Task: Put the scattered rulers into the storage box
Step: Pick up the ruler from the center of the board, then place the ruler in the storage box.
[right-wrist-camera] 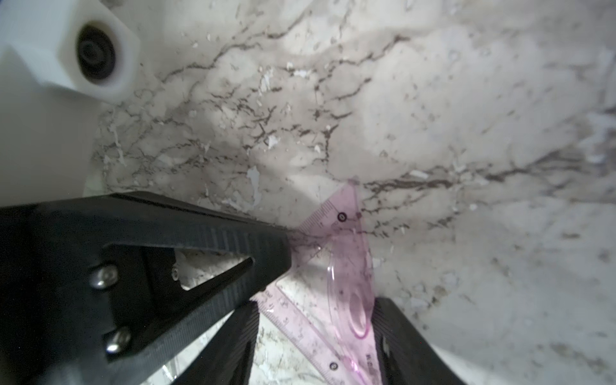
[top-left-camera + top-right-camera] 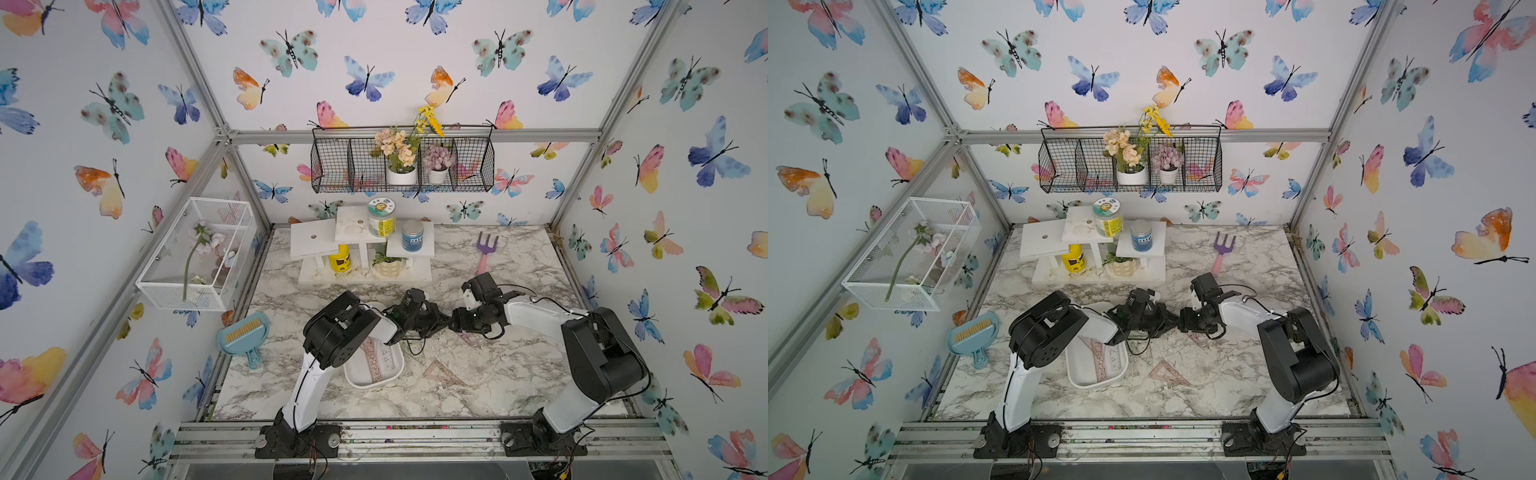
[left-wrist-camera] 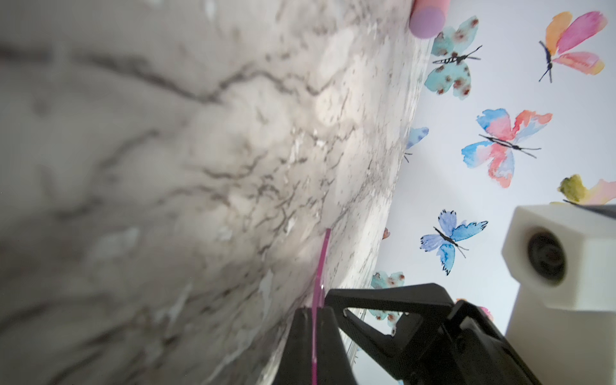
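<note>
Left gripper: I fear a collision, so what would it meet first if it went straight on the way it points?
Probably the right gripper: it faces it almost tip to tip, its jaws astride the set square that the left gripper pinches.

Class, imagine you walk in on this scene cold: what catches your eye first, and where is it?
Two end effectors meet tip to tip over the middle of the marble table: the left end effector is shut on a pink set square, which also sits between the jaws of the right end effector. Around them, bright butterfly wallpaper covers every wall. Beside the left arm sits the white storage box, rulers already inside.
</note>
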`<state>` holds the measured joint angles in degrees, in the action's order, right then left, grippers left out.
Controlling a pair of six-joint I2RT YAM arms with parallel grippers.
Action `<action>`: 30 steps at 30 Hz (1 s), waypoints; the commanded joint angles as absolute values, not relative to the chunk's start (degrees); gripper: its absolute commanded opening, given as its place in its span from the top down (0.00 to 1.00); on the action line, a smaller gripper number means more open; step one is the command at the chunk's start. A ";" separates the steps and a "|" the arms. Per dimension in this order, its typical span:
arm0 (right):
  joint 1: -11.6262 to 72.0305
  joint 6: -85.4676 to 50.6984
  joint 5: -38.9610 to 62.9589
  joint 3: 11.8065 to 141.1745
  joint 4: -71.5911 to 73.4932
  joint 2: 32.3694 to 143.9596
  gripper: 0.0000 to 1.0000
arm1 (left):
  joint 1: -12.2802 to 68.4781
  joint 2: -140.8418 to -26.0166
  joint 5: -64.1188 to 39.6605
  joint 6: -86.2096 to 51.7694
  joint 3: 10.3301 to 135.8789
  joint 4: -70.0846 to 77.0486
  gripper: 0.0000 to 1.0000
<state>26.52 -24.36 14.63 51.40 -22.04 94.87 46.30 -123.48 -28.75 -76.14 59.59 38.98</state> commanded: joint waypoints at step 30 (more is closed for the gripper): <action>31.25 -30.24 18.32 64.24 -27.52 82.70 0.26 | 24.19 -61.44 -12.71 -34.95 48.18 -35.15 1.00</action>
<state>29.21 -29.56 16.62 64.31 -29.45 81.95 24.58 -62.39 -18.09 -38.98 49.60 -27.97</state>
